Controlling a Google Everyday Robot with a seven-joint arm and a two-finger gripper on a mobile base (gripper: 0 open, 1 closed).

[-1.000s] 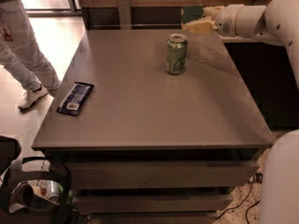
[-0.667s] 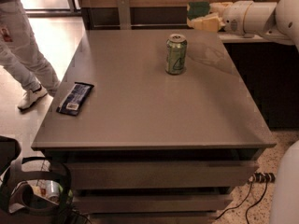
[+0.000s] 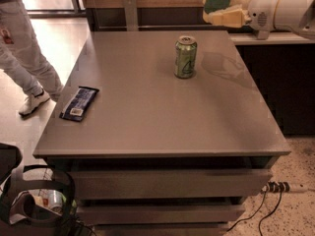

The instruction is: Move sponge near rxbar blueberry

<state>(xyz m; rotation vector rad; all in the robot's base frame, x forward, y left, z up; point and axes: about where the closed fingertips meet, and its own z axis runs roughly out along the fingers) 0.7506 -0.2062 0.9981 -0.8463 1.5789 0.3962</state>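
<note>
End effector [image 3: 220, 9] is clamped on the sponge [image 3: 216, 1], high beyond the far right corner of the surface [image 3: 147, 117]. The bar [image 3: 78, 103] lies well apart, at the left edge. On a low sweep you could clip the can [image 3: 185, 57]; landing too close could nudge the bar overboard. Your open room is the middle and near side.
</note>
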